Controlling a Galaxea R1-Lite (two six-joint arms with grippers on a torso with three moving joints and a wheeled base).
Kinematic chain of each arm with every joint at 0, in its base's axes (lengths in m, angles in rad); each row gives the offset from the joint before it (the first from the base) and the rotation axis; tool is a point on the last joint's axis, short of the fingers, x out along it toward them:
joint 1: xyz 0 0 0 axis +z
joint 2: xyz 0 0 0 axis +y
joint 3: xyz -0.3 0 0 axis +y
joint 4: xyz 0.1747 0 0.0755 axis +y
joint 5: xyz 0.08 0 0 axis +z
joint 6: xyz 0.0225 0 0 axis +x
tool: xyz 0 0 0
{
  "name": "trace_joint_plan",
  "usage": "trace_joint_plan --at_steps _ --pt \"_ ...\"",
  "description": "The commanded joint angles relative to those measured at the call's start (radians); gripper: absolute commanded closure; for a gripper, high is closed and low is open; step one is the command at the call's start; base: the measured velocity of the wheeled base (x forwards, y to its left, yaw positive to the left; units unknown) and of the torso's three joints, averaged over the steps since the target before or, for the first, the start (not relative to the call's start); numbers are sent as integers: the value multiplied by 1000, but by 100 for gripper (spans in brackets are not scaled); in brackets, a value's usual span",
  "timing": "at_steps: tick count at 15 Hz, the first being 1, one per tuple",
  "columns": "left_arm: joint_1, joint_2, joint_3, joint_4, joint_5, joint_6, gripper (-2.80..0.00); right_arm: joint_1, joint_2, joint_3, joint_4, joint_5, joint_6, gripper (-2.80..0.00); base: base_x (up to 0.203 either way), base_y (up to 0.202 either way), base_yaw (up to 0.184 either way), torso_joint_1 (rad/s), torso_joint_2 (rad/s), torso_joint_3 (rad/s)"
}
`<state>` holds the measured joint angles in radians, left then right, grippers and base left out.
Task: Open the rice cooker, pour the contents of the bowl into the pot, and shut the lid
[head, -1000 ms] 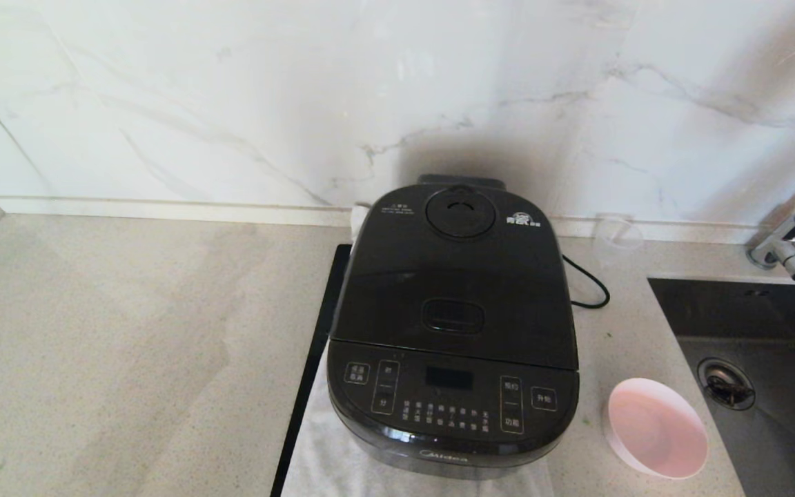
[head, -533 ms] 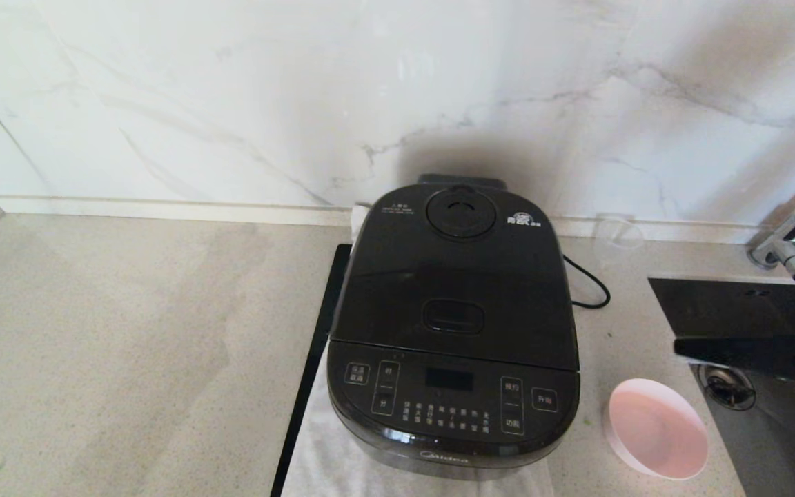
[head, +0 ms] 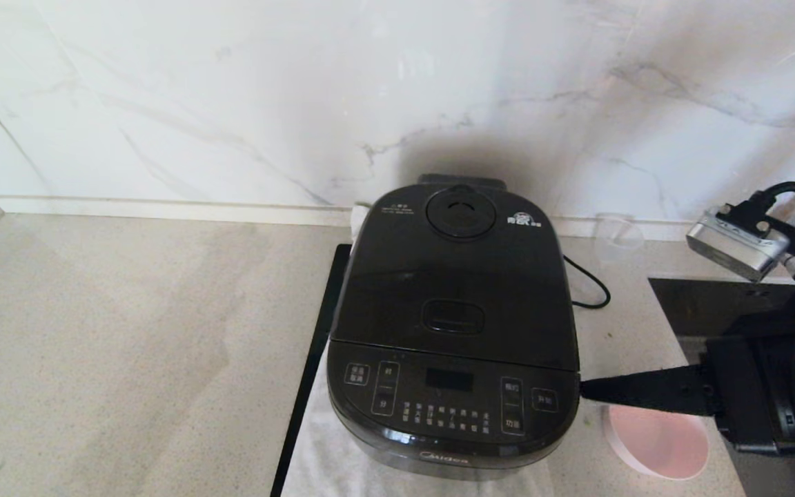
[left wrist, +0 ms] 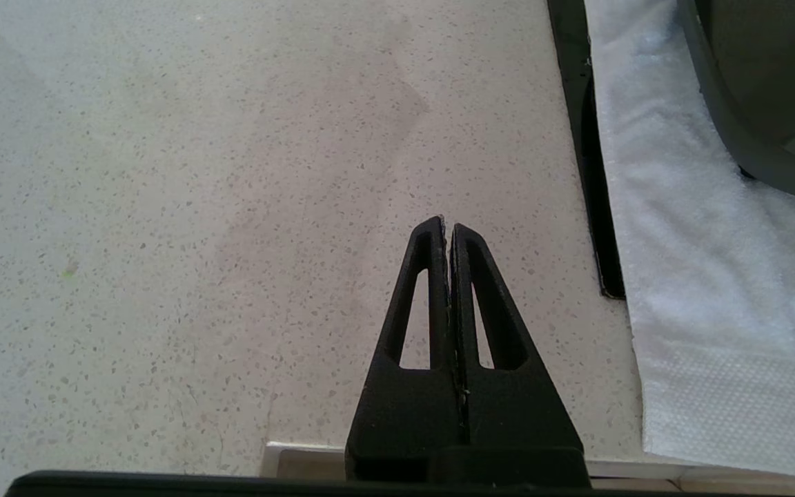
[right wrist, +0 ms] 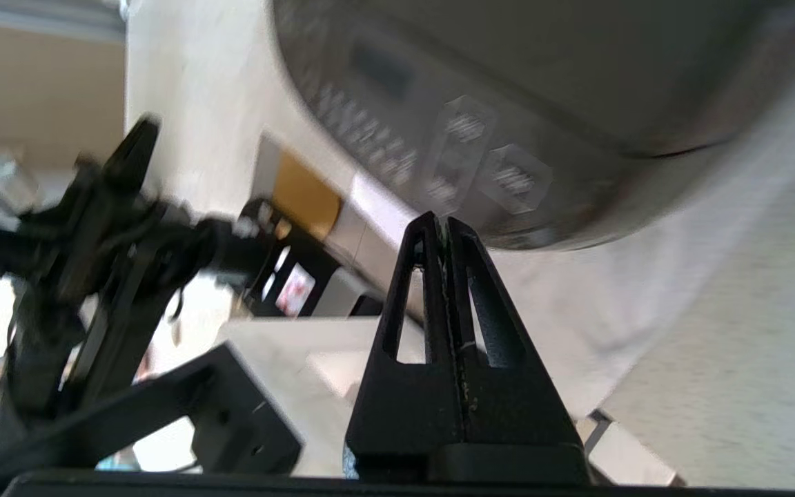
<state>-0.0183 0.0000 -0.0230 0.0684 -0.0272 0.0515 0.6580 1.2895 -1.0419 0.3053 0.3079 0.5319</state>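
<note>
1. Rice cooker (head: 453,324) is seen at frame centre in the head view, lid (head: 454,276) down.
2. Right gripper (head: 585,391), fingers pressed together and empty, is held level at lower right, its tip just beside the cooker's right front corner.
3. Latch button (head: 453,315) lies up and to the left of that tip.
4. Pink bowl (head: 660,443) sits below the gripper; nothing green can be made out in it.
5. Left gripper (left wrist: 447,231) is parked closed over bare counter (left wrist: 163,207).
</note>
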Motion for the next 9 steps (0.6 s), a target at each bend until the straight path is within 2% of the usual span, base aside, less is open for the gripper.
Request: trace_joint_plan --at_steps 1,5,9 --pt "0 -2 0 1 0 1 0 50 33 -3 4 1 3 0 0 0 0 0 0 0" --pt "0 -2 0 1 0 0 0 101 72 0 9 -3 3 0 0 0 0 0 0 0" --pt "0 -2 0 1 0 1 0 112 79 -1 9 0 3 0 0 0 0 0 0 0"
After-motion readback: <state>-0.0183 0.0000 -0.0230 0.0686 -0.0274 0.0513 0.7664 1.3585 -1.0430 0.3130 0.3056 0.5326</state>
